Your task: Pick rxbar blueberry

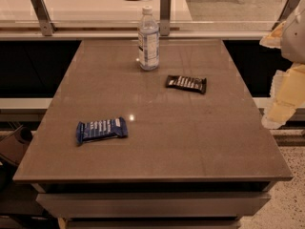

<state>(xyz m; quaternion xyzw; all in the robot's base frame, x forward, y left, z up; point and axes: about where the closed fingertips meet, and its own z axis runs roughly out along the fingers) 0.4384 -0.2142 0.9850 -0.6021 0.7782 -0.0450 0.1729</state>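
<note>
The rxbar blueberry [101, 130] is a flat bar in a shiny blue wrapper with white lettering. It lies flat on the brown table [190, 142], near the front left. My gripper [279, 104] is a pale shape at the right edge of the view, off the table's right side. It is above table height and far from the blue bar. Nothing shows in it.
A black-wrapped bar [186, 84] lies right of the table's centre. A clear water bottle [148, 39] stands upright at the back centre. A ledge with metal brackets [41, 13] runs behind the table. A dark object [16, 144] sits beside the table's front left corner.
</note>
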